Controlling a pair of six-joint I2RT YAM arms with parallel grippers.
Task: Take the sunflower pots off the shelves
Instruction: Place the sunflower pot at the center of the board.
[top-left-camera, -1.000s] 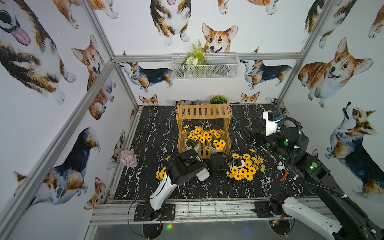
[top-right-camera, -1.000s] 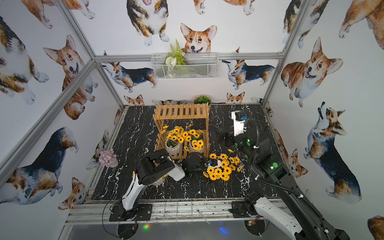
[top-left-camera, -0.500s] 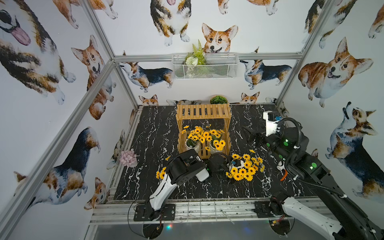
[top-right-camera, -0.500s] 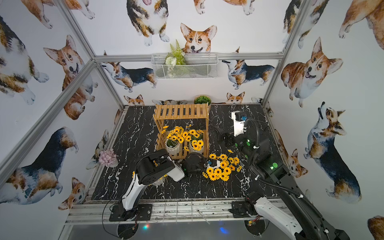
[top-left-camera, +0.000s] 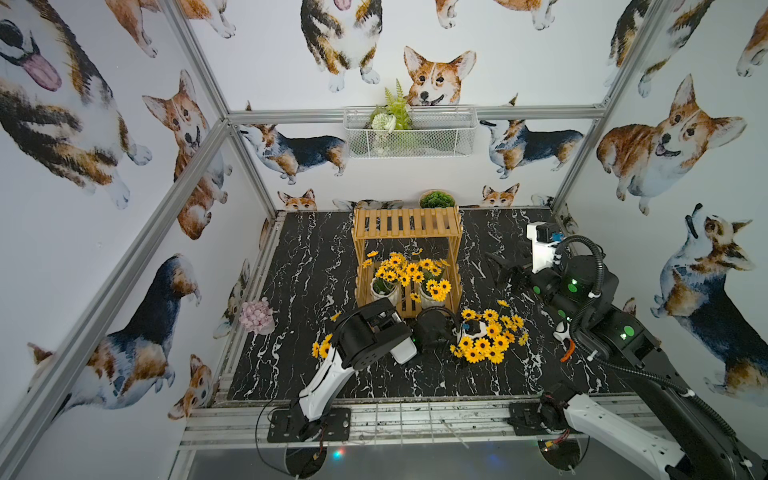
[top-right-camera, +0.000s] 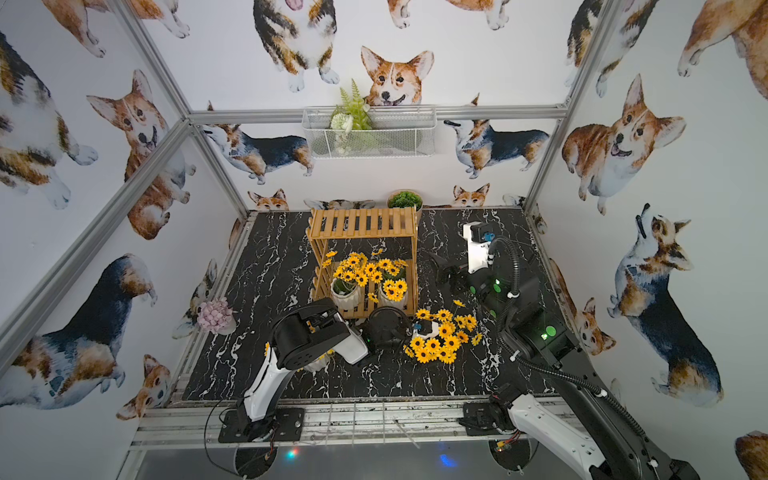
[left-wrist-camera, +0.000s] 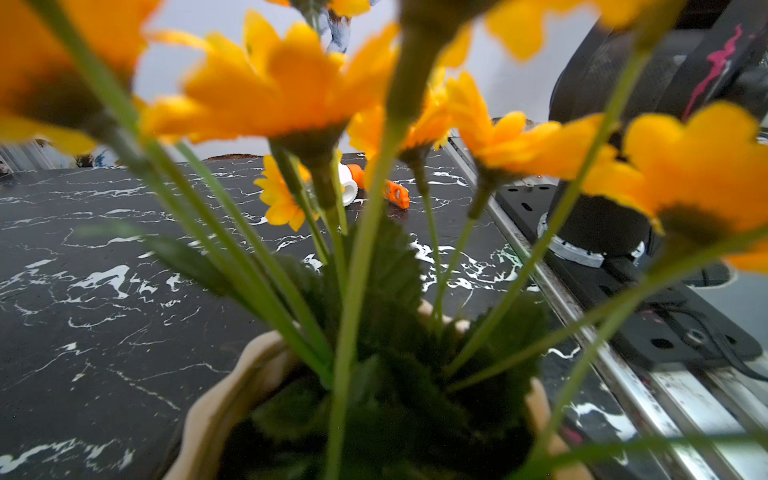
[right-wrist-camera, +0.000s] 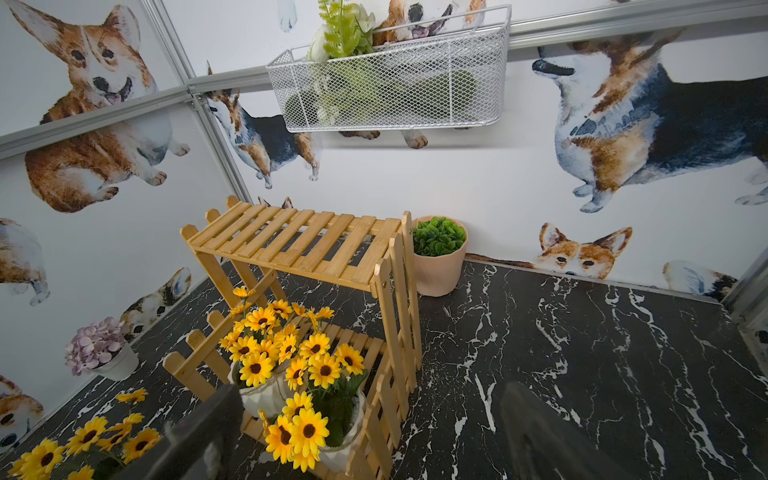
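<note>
Shelves of light wooden slats (right-wrist-camera: 299, 245): two white ribbed sunflower pots (right-wrist-camera: 262, 399) on lower tier. Right gripper (right-wrist-camera: 372, 390) jaws spread, empty. Left gripper (top-left-camera: 476, 332) buried in sunflowers (top-left-camera: 488, 347); jaws hidden, cannot tell.

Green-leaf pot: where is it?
In the right wrist view, the beige pot of green foliage stands on the tabletop by the back wall, beside the wooden rack's right rear post.
</note>
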